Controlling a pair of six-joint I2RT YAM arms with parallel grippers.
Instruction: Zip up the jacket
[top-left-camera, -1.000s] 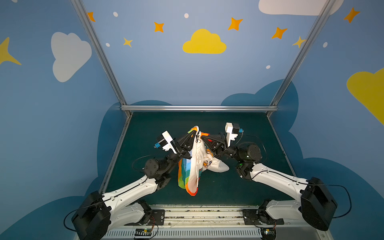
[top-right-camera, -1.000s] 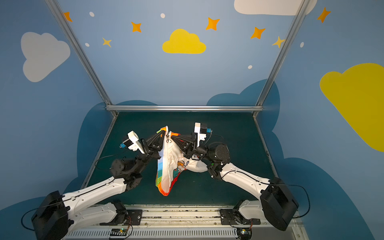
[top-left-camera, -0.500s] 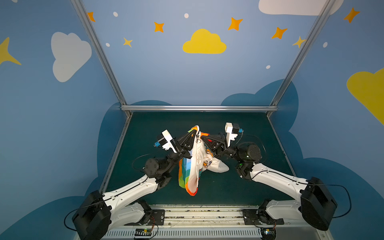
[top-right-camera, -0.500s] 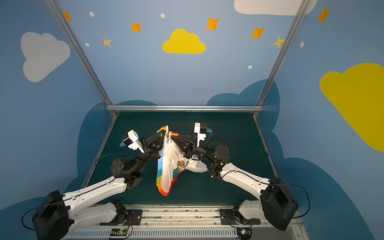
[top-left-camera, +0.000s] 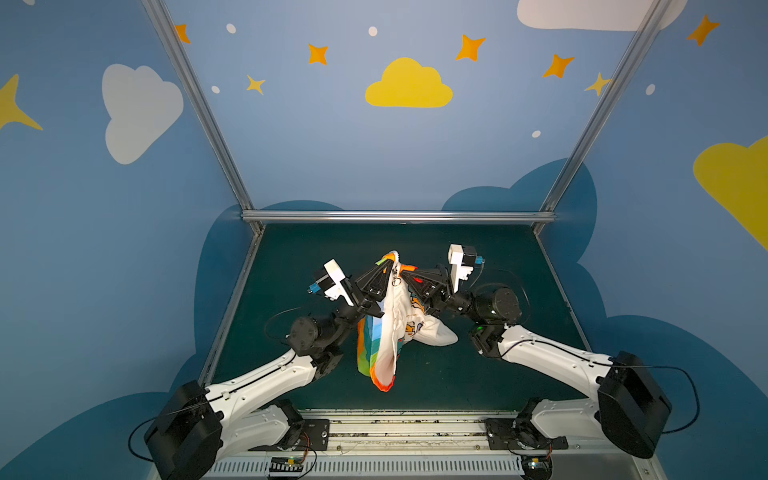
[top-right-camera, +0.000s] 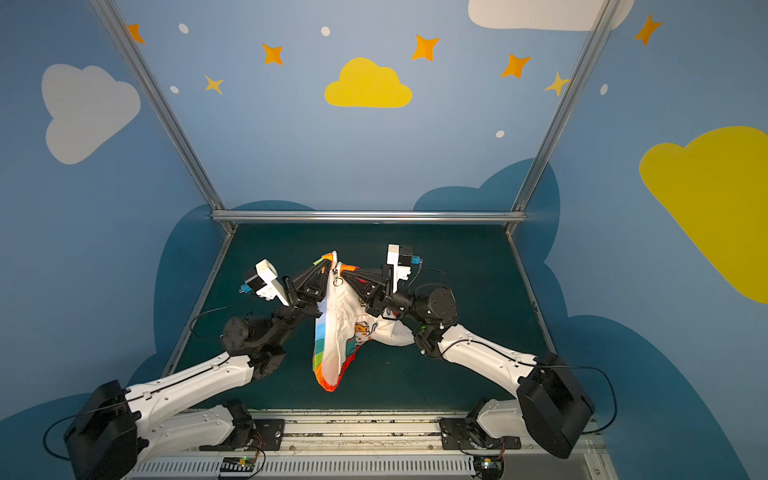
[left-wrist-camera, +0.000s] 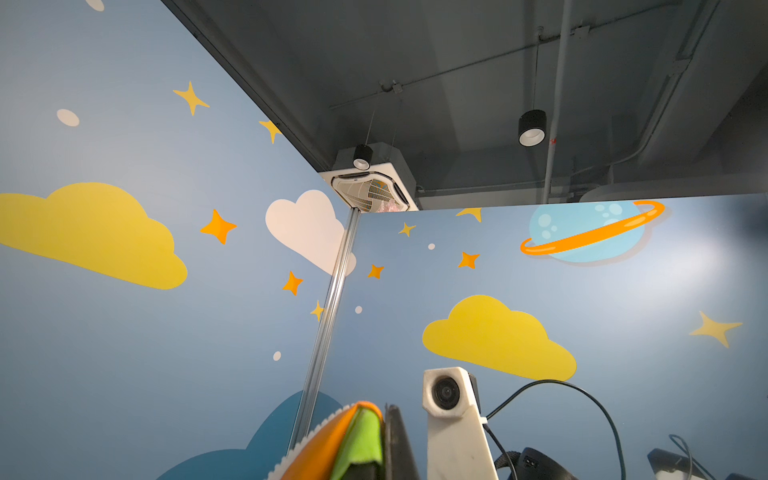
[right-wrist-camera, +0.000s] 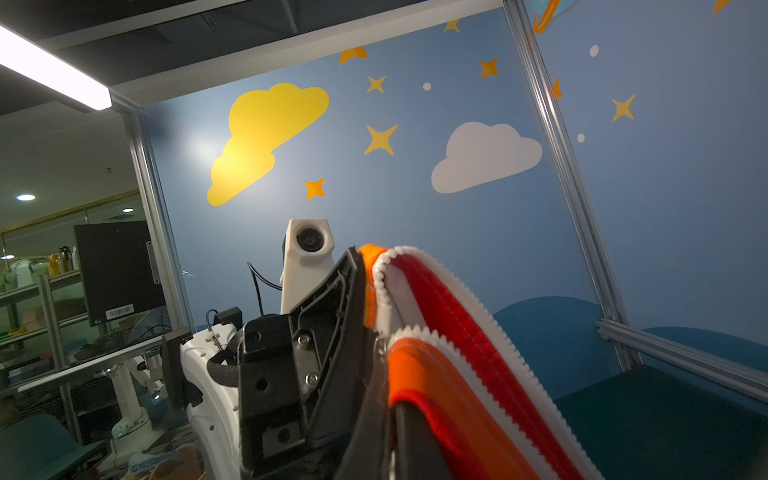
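Next to nothing has moved since the earlier frames: both arms keep the same pose, and the jacket (top-left-camera: 395, 328) hangs just as it did.

It is lifted off the dark green counter (top-left-camera: 478, 257), pinched at its top edge from both sides. The left claw (top-left-camera: 388, 264) is shut tight on the fabric just to one side of the ring pull (top-left-camera: 395, 281). The right claw (top-left-camera: 406, 273) is shut tight on the fabric just on the other side. The ring pull dangles free right below their tips, and neither claw holds it. Below the ring pull the jacket falls open, white printed lining (top-right-camera: 353, 328) facing outward and the rainbow stripes along one edge, down toward the counter.

In the right wrist view the white zipper teeth (right-wrist-camera: 457, 299) run as two separate rows with red fabric between them, unmeshed along all the length that shows. I can't make out from that view whether the two rows are seated together in the slider where they meet beside the left claw.

By my reckoning the zipping itself has not started. The two front edges have been gathered and held. What remains is to get the ends mated if they aren't, take hold of the ring pull, and run it the full length.
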